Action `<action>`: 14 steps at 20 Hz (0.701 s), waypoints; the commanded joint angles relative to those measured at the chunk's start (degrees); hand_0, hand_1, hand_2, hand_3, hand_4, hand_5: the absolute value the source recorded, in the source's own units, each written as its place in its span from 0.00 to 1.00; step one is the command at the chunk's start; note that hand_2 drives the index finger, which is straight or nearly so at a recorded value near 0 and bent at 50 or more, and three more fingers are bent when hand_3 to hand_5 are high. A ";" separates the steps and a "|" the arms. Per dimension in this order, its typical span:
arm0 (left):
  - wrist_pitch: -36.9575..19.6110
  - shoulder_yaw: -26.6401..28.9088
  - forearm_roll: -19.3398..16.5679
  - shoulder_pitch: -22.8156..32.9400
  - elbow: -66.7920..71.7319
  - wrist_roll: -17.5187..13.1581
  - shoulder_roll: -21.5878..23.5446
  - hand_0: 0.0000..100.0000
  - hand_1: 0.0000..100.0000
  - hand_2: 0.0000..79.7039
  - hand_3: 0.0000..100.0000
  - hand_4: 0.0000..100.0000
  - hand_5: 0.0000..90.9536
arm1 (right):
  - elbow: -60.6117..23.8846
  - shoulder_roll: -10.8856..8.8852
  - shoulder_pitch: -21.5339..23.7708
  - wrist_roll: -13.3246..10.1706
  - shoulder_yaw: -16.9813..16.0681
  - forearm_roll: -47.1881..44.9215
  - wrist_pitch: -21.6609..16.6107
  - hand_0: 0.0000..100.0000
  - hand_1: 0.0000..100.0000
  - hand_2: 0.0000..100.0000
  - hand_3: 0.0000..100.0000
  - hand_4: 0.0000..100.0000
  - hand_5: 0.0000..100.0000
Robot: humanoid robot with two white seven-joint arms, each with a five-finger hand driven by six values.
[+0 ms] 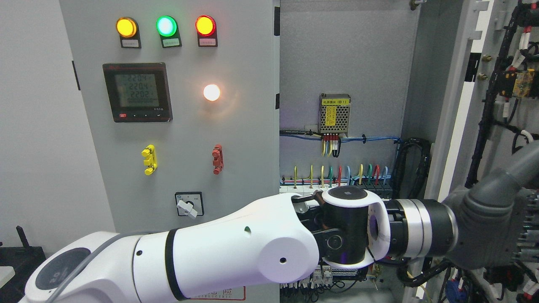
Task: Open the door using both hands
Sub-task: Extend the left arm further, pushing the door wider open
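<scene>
The left hand (492, 227) reaches across to the open door (463, 105) at right, its grip impossible to tell, cabinet wiring (337, 172) exposed.

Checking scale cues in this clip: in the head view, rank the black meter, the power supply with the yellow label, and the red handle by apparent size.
1. Black meter
2. Power supply
3. Red handle

The power supply sits deeper in the cabinet, so its rank is less sure.

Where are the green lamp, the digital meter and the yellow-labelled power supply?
green lamp (166, 26), head view, on its lit lens.
digital meter (137, 92), head view, on its screen.
power supply (334, 113), head view, on its mesh cover.
</scene>
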 commanded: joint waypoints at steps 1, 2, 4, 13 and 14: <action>0.11 0.17 1.26 -0.08 -4.53 -0.51 9.58 0.00 0.00 0.00 0.00 0.03 0.00 | 0.00 0.00 0.00 -0.01 0.00 0.00 0.03 0.11 0.00 0.00 0.00 0.00 0.00; 0.11 0.17 1.26 0.00 -5.68 -0.51 10.98 0.00 0.00 0.00 0.00 0.03 0.00 | 0.00 0.00 0.00 -0.01 0.00 0.00 0.03 0.11 0.00 0.00 0.00 0.00 0.00; 0.28 0.17 1.26 0.44 -7.53 -0.51 13.18 0.00 0.00 0.00 0.00 0.03 0.00 | 0.00 0.00 0.00 -0.01 0.00 0.00 0.03 0.11 0.00 0.00 0.00 0.00 0.00; 2.74 0.69 -4.87 9.04 -12.98 -1.99 23.38 0.00 0.00 0.00 0.00 0.03 0.00 | 0.00 0.00 0.00 -0.01 0.00 0.00 0.03 0.11 0.00 0.00 0.00 0.00 0.00; 3.70 1.83 -6.46 10.71 -13.33 -3.48 24.26 0.00 0.00 0.00 0.00 0.03 0.00 | 0.00 0.00 0.00 -0.01 0.00 0.00 0.03 0.11 0.00 0.00 0.00 0.00 0.00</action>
